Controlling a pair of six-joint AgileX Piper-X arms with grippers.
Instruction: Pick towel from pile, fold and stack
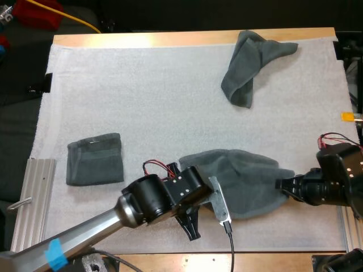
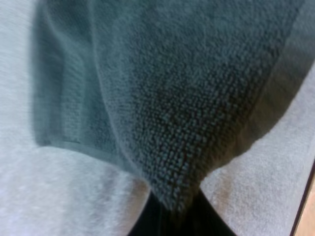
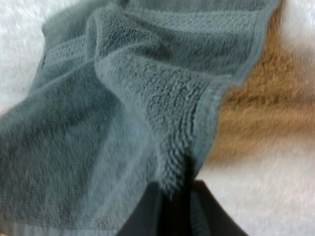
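At the left of the white mat [image 1: 142,96] that covers the surface lies a folded towel [image 1: 95,159], a neat dark grey-green square and the start of the stack.

Toward the near middle, the left tool [image 1: 191,222] is clenched on the near left corner of a spread towel [image 1: 244,181]. The left wrist view shows the thick looped pile bunched between the black fingers, with the hem running off beside them.

The spread towel hangs loosely above the near middle of the mat, rumpled and not yet flat. Well beyond it, near the far edge, sits a crumpled towel [image 1: 249,65], heaped and untouched.

At the right, the right tool [image 1: 282,185] is clenched on the spread towel's right edge. In the right wrist view, the cloth puckers up into the grip.

The towel looks light, soft and limp. It will likely sag and drag along the mat rather than hold any shape. Its terry pile should resist slipping. Corners and hems seem the best holds, since a mid-cloth pinch would only gather folds.
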